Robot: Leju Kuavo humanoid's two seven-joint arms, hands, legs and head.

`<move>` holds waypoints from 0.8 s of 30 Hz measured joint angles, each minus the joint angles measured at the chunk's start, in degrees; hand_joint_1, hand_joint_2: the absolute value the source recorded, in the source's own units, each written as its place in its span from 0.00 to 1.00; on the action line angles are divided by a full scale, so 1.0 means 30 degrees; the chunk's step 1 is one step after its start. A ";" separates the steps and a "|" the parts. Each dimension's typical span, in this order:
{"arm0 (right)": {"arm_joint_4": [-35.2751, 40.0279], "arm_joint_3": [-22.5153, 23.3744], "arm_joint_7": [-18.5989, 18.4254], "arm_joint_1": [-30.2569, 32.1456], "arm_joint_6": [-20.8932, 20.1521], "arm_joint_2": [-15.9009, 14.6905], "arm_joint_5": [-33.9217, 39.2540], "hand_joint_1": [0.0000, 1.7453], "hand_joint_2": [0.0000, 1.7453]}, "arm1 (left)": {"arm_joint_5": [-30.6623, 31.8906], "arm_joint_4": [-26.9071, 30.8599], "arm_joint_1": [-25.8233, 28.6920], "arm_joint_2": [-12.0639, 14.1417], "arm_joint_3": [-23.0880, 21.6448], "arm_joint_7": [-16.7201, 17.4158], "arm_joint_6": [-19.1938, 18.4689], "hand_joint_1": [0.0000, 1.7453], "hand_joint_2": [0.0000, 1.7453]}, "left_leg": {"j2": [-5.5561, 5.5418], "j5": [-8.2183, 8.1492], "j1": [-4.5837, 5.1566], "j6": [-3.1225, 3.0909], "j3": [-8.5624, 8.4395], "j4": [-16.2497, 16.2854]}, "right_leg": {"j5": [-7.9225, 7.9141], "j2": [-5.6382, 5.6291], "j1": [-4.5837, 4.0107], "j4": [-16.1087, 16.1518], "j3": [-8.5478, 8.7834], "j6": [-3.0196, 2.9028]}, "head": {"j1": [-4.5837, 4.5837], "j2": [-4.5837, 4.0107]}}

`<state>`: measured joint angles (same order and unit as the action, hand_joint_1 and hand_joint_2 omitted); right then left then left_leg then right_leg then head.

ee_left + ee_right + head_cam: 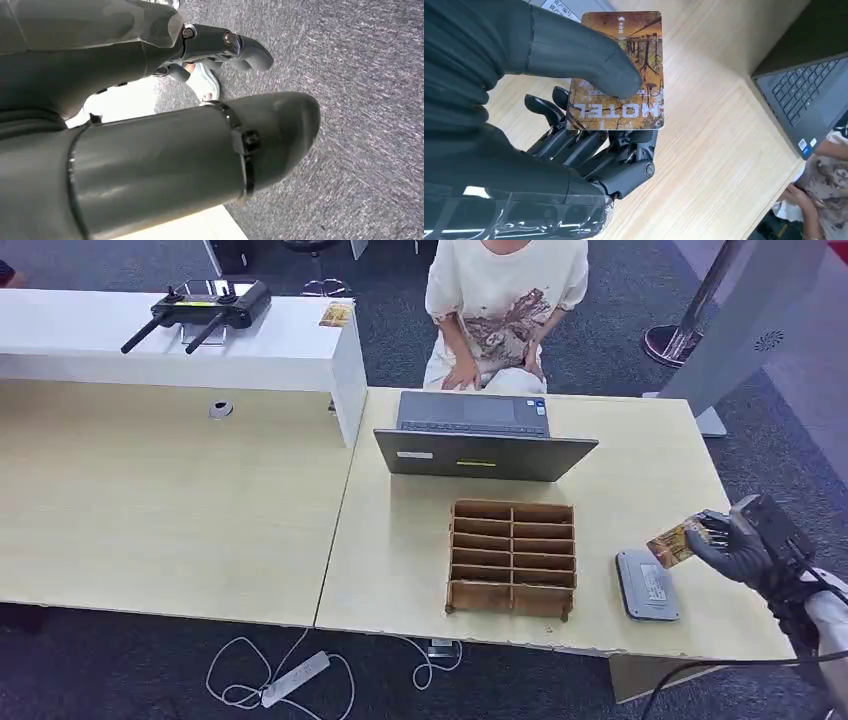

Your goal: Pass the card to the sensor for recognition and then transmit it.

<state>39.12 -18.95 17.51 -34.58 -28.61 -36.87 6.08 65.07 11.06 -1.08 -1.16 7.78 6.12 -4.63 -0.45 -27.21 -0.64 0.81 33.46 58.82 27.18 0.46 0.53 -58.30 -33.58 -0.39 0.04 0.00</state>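
An office reception or front-desk area: pale wood desks (180, 500) on grey carpet (120, 660), a raised white counter (250, 345) and an open laptop (480, 435) before a seated person (505, 310). A wooden slotted card rack (512, 558), a grey card reader (647, 585) and a card printed "HOTEL" (624, 70) suggest hotel check-in.

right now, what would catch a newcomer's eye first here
The right robot hand at the table's right edge holds a hotel card beside the grey sensor. In the middle of the table stands a wooden slotted rack, with an open laptop and a seated person beyond it.
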 joint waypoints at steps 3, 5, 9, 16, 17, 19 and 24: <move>0.0007 -0.0029 0.0029 0.0108 0.0058 0.0000 0.0000 1.00 1.00 | 0.0095 0.0000 0.0000 -0.0015 0.0000 -0.0015 -0.0007 0.00 0.00 | -0.0002 0.0000 0.0000 0.0000 0.0000 0.0000 | 0.0001 0.0001 0.0000 0.0000 0.0000 0.0000 | 0.0000 0.0000; 0.0022 -0.0029 0.0029 0.0225 0.0102 0.0015 -0.0029 1.00 1.00 | 0.0197 0.0000 0.0001 -0.0015 0.0000 -0.0022 -0.0022 0.00 0.00 | -0.0001 0.0000 -0.0001 0.0000 0.0001 0.0000 | 0.0000 0.0000 -0.0001 -0.0001 0.0000 0.0000 | 0.0000 0.0000; 0.0029 -0.0029 0.0022 0.0418 0.0298 0.0095 -0.0237 1.00 1.00 | 0.0269 0.0000 -0.0002 -0.0022 0.0000 -0.0029 -0.0058 0.00 0.00 | 0.0001 0.0000 -0.0001 0.0000 0.0001 -0.0001 | 0.0001 -0.0001 -0.0001 -0.0001 -0.0001 0.0000 | 0.0000 0.0000; 0.0022 -0.0065 -0.0007 0.0546 0.0218 0.0430 -0.0678 1.00 1.00 | 0.0466 0.0000 -0.0003 -0.0036 0.0015 -0.0029 -0.0080 0.00 0.00 | 0.0001 0.0000 -0.0001 0.0000 0.0000 -0.0001 | 0.0000 -0.0003 -0.0001 -0.0002 0.0000 0.0000 | 0.0000 0.0000; 0.0022 -0.0073 -0.0007 0.0546 0.0218 0.0474 -0.0685 1.00 1.00 | 0.0495 0.0000 -0.0004 -0.0036 0.0022 -0.0029 -0.0080 0.00 0.00 | 0.0005 0.0000 -0.0001 0.0000 0.0000 -0.0001 | 0.0000 -0.0005 -0.0001 -0.0002 0.0000 0.0000 | 0.0000 0.0000; 0.0022 -0.0087 0.0000 0.0546 0.0218 0.0583 -0.0714 1.00 1.00 | 0.0510 0.0000 -0.0003 -0.0044 0.0022 -0.0029 -0.0080 0.00 0.00 | 0.0001 0.0001 -0.0001 0.0000 -0.0001 -0.0001 | 0.0000 -0.0002 -0.0001 -0.0002 0.0000 0.0000 | 0.0000 0.0000; 0.0022 -0.0130 0.0131 0.0591 0.0277 0.0830 -0.0969 1.00 1.00 | 0.0634 0.0000 -0.0004 -0.0044 0.0029 -0.0029 -0.0080 0.00 0.00 | 0.0003 0.0000 -0.0001 0.0000 -0.0003 -0.0001 | 0.0001 -0.0004 -0.0001 -0.0001 -0.0001 0.0000 | 0.0000 0.0000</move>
<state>39.19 -19.34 17.90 -32.81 -27.78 -34.38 3.17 66.97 11.06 -1.09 -1.29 7.87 6.03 -4.87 -0.44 -27.21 -0.65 0.81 33.45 58.82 27.18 0.45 0.52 -58.30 -33.59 -0.39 0.04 0.00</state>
